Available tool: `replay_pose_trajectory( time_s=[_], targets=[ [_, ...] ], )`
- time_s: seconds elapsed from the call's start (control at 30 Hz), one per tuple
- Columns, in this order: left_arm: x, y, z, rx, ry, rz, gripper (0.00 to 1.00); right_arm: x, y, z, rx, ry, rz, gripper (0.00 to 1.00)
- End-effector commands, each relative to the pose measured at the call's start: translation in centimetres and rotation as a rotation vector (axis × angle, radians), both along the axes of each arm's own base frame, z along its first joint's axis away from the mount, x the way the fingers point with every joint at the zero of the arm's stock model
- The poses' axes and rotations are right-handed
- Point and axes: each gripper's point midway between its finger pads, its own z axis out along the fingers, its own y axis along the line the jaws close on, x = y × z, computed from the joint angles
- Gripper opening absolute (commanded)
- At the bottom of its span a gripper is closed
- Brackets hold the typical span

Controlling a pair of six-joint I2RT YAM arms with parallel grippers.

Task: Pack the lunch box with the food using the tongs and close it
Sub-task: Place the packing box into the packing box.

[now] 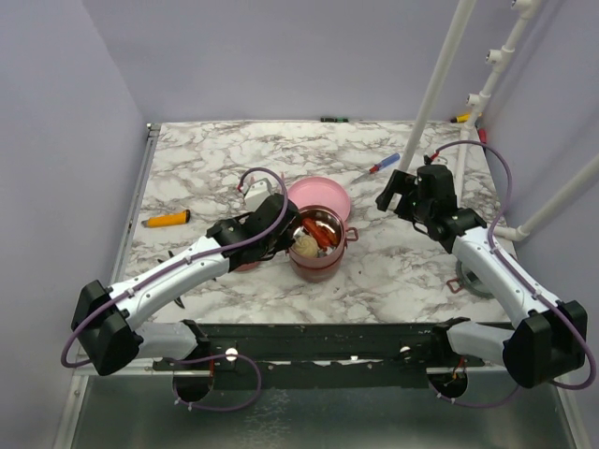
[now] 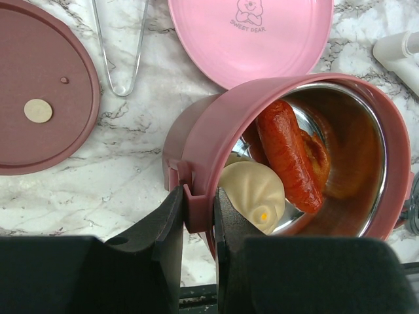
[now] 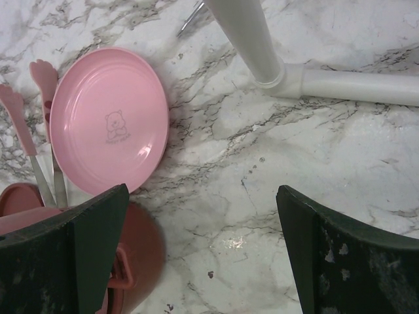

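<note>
You have the lunch box (image 2: 203, 131) mid-table with the food (image 2: 288, 160) inside it. The plate (image 1: 320, 196) lies just behind it. The tongs (image 3: 44, 77) lie left of the plate, and a lid (image 2: 46, 65) lies left of the lunch box, in front of the tongs.

We find all three views bright and evenly lit from above, with faint, short shadows on the counter (image 1: 393, 271). In the left wrist view the lunch box (image 2: 209, 124) steel mirrors orange at 3 o'clock, and the left fingers (image 2: 167, 242) at 6 o'clock are soft, featureless black. In the right wrist view a small glare spot sits near 6 o'clock, and the right fingers (image 3: 85, 248) look blurred and speckled.
</note>
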Motion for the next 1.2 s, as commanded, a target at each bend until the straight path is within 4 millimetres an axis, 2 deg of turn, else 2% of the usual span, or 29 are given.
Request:
replay_pose_trajectory(
  time_s=[0.0,0.6,0.77,1.03,1.17],
  targets=[
    [0.3,-1.1,0.5,-0.051,-0.013,0.003,0.00,-0.2,0.4,-0.8,0.015,0.023,0.010,0.99],
    [-0.1,-1.6,0.1,-0.038,0.007,-0.031,0.00,-0.4,0.6,-1.3,0.022,0.038,0.020,0.99],
    [-0.1,-1.0,0.2,-0.016,0.004,-0.020,0.09,-0.4,0.8,-1.6,0.029,0.046,0.025,0.99],
    [0.2,-1.0,0.8,0.001,-0.007,-0.027,0.33,-0.4,1.1,-1.8,0.037,0.055,0.036,0.99],
    [0.5,-0.6,1.7,0.034,-0.029,-0.033,0.44,-0.5,1.2,-1.9,0.037,0.057,0.043,0.99]
  ],
)
